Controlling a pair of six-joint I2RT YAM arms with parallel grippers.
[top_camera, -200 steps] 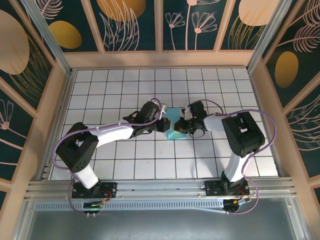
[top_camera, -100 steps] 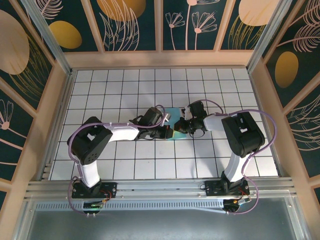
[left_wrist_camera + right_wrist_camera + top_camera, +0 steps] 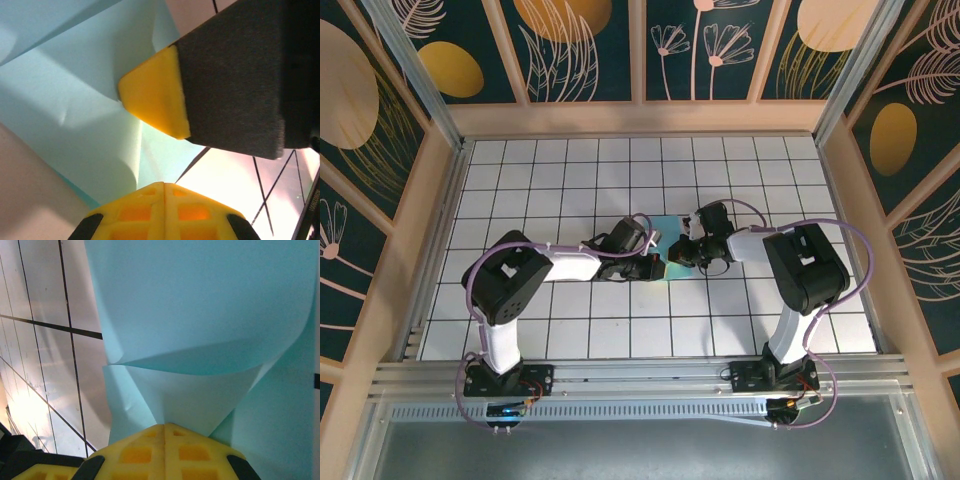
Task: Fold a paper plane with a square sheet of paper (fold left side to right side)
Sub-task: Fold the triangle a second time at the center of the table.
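Top view first: your two arms meet mid-frame over the white gridded surface (image 3: 570, 180). The left claw (image 3: 653, 262) and right claw (image 3: 686, 250) sit nose to nose, just beside each other. The square sheet of paper (image 3: 669, 225) lies between and under them, with turquoise slivers peeking out above and below. It's too small here to read the jaws.

Over to the left wrist. The left claw (image 3: 164, 186) is at bottom centre, its yellow tips closed to a single seam. The sheet (image 3: 75, 100) runs down into that seam, and I read it as a pinch on the paper, though the contact itself hides behind the tips. The paper bulges in soft curves, with a small dent in the left half of the frame. A grey block (image 3: 235, 80) with a yellow tip comes in from the upper right against the paper; it's likely part of your other claw.

Right wrist now. The right claw (image 3: 165, 426) is at bottom centre with its tips fully together. The sheet (image 3: 200, 305) funnels straight into them, so it has hold of the paper. A flap curls across the frame, not lying flat, and the grid shows at left.

As for handling, this paper looks thin, light and limp. It should dent at a touch and could tear if your claws pull apart. Hold it by its edges or corners, and press along the fold rather than tug.
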